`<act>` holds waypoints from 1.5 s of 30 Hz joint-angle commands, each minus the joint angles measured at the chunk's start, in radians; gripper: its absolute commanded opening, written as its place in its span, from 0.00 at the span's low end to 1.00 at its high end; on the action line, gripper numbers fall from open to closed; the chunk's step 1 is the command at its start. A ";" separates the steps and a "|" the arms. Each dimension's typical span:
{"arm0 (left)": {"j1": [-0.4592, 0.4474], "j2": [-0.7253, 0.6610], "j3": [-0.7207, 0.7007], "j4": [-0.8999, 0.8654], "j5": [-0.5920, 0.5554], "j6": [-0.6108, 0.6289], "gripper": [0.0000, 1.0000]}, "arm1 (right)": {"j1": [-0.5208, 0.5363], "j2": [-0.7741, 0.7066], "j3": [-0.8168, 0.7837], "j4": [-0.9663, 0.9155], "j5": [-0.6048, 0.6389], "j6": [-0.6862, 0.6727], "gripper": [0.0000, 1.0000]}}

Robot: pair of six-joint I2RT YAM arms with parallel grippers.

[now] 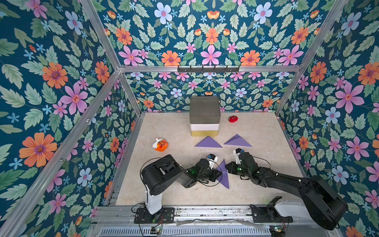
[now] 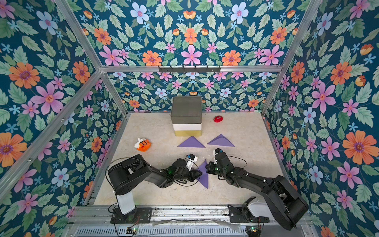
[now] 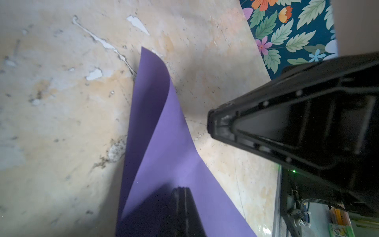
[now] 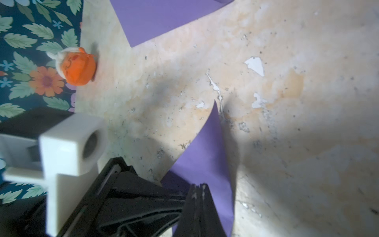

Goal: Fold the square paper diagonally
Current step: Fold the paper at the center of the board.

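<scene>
The purple paper (image 1: 224, 176) (image 2: 204, 176) lies near the table's front middle, doubled over into a narrow triangle. Its upper layer (image 3: 164, 143) curls up loosely above the lower one along one long edge. My left gripper (image 1: 221, 173) (image 2: 201, 173) is shut, its tips (image 3: 181, 187) over the paper's left side. My right gripper (image 1: 226, 167) (image 2: 206, 165) is shut too, its tips (image 4: 199, 185) over the paper (image 4: 207, 153) from the right. The two grippers nearly meet above the sheet. I cannot tell whether either presses on it.
Two folded purple triangles (image 1: 208, 142) (image 1: 238, 141) lie farther back. Behind them stands a stack of boxes (image 1: 205, 117), grey on white on yellow. An orange plush (image 1: 160, 144) sits at the left and a red plush (image 1: 233, 118) at the back right. Patterned walls enclose the table.
</scene>
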 commanded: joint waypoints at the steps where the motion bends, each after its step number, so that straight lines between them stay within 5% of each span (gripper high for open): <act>1: -0.004 0.017 0.000 -0.071 -0.004 0.002 0.00 | 0.000 -0.002 0.004 0.042 -0.035 0.009 0.00; 14: -0.014 0.023 0.003 -0.082 -0.015 0.002 0.00 | -0.054 0.194 0.002 0.106 0.004 0.001 0.00; 29: -0.020 0.032 0.002 -0.095 -0.026 0.003 0.00 | -0.080 0.104 0.015 0.109 -0.026 0.003 0.00; 45: -0.023 0.036 0.004 -0.113 -0.036 0.006 0.00 | -0.095 0.274 0.019 0.153 0.022 0.006 0.00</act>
